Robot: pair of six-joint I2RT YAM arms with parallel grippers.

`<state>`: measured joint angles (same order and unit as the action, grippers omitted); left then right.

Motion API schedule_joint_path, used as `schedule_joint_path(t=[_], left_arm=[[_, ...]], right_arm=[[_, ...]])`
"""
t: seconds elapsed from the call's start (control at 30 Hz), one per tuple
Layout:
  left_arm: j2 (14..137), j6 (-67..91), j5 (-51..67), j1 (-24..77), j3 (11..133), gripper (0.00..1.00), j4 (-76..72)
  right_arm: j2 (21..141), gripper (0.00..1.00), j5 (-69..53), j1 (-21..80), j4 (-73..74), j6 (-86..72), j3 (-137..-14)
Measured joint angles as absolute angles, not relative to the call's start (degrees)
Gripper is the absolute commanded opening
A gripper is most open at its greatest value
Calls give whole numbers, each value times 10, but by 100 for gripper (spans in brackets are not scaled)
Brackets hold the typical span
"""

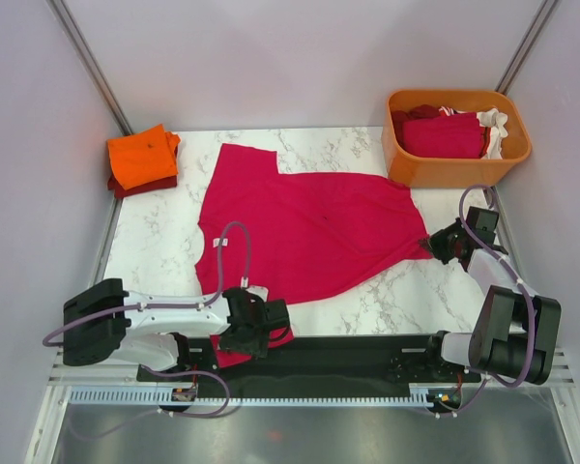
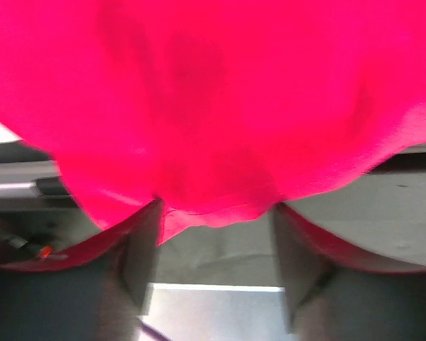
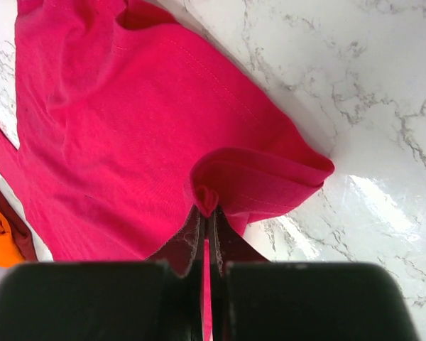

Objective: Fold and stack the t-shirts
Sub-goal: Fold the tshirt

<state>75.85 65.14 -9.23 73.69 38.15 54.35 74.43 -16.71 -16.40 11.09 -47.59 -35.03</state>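
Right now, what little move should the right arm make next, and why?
Probably lift the right gripper slightly and carry its pinched corner leftward over the crimson-pink shirt: the shirt lies spread, unfolded, and that corner is clamped between the fingers.

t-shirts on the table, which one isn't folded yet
The crimson-pink t-shirt, spread across the table; the orange t-shirt and dark red t-shirt under it lie folded far left.

Top view bright, even, with soft shadows. Left wrist view badly blurred, with the oversaturated crimson-pink t-shirt filling it. Right wrist view sharp, white glare on marble table, bottom edge dark.
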Motion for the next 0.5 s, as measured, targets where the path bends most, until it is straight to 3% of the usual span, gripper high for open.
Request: schedule_joint_path(t=[0.07,0.1,0.17,0.2,0.33,0.5], left_arm=[[753,653,-87,737,375,56,527],[752,653,-84,738,373,43,520],[753,654,-81,738,372,33,508],[753,653,-81,738,372,23,507],[754,651,-90,737,371,3,515],[747,650,-91,738,371,2,521]], right_arm=[[746,0,-167,-164,111,-475,-350],[747,0,-167,-164,111,-473,-350],[748,0,-167,-164,111,-471,-350],[748,0,-167,-164,111,-471,-350],[748,0,-167,-164,111,-467,-350],[747,0,-168,-164,111,-462,-350]])
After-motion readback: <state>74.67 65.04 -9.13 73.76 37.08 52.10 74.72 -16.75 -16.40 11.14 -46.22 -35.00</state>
